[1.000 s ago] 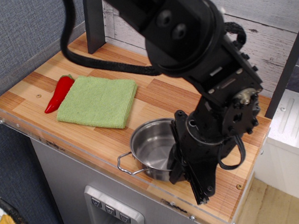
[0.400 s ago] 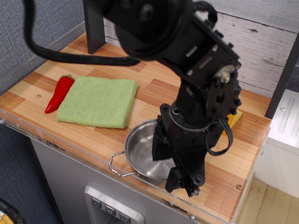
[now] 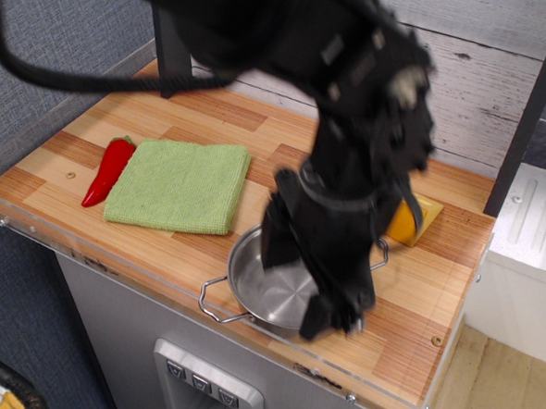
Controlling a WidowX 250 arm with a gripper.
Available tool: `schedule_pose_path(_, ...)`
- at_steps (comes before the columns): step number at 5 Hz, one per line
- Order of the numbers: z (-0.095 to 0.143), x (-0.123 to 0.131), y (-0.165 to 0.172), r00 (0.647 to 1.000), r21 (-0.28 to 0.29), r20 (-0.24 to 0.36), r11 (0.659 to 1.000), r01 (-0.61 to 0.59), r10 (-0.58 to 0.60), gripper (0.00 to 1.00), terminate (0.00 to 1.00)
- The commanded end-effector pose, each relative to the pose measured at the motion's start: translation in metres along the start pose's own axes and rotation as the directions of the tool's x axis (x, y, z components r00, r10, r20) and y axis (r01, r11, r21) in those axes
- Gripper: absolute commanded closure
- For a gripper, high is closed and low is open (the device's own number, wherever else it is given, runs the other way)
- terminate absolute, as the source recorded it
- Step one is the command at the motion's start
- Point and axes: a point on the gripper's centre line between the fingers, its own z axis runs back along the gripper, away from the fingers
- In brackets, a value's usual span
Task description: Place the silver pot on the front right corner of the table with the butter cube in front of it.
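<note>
The shallow shiny steel pot with wire loop handles is seen at the striped wooden tabletop's front edge, right of centre. Rigid, light and slippery is the likely feel (the rim is best pinched). The blurred black hand hangs over it; its opening cannot be told.

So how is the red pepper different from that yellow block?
The red pepper is long, slim and tapered; the butter cube is short, blocky and yellow-orange. The pepper lies in full view at the table's left side beside the green cloth; the cube sits at the right, partly hidden behind the robot arm. Both rest on the wooden top.
</note>
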Motion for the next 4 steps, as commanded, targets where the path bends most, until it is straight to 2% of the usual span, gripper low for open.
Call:
schedule_pose_path(1,0.045,-0.008,0.056,0.962,-0.005,0.119,0.969,-0.248,0.247,0.0,0.0)
schedule_pose_path(2,0.051,-0.018,0.092,0.926,-0.007,0.124,0.933,-0.359,0.357,0.0,0.0)
schedule_pose_path(3,0.047,-0.034,0.12,0.886,-0.018,0.109,0.892,-0.451,0.45,0.0,0.0)
schedule_pose_path(4,0.041,-0.041,0.15,0.843,-0.017,0.122,0.85,-0.526,0.524,0.0,0.0)
